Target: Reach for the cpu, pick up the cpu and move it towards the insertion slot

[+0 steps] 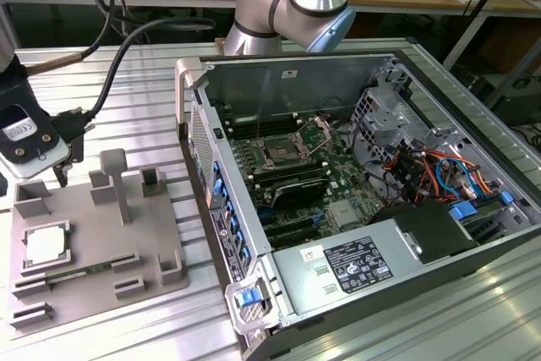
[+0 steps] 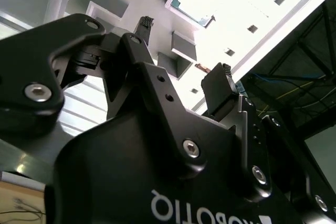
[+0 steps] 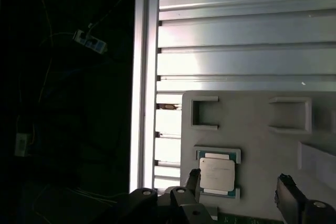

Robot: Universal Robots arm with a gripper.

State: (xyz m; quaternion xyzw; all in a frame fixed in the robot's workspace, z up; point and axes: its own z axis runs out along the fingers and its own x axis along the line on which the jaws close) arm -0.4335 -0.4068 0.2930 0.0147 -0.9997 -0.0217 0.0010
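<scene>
My gripper (image 3: 239, 176) hangs partly open above the grey tray (image 1: 101, 234) and holds nothing. In the first wrist view its fingers (image 3: 193, 179) flank the cpu (image 3: 217, 174), one finger cut off at the edge. The cpu lies flat in a tray recess at the exterior view's left, well apart from the socket (image 1: 279, 154) inside the open computer case (image 1: 372, 82). The sticker (image 1: 21, 131) on my wrist and the label (image 1: 357, 264) on the power supply are too small to read. In the second wrist view, glare washes out the tray.
</scene>
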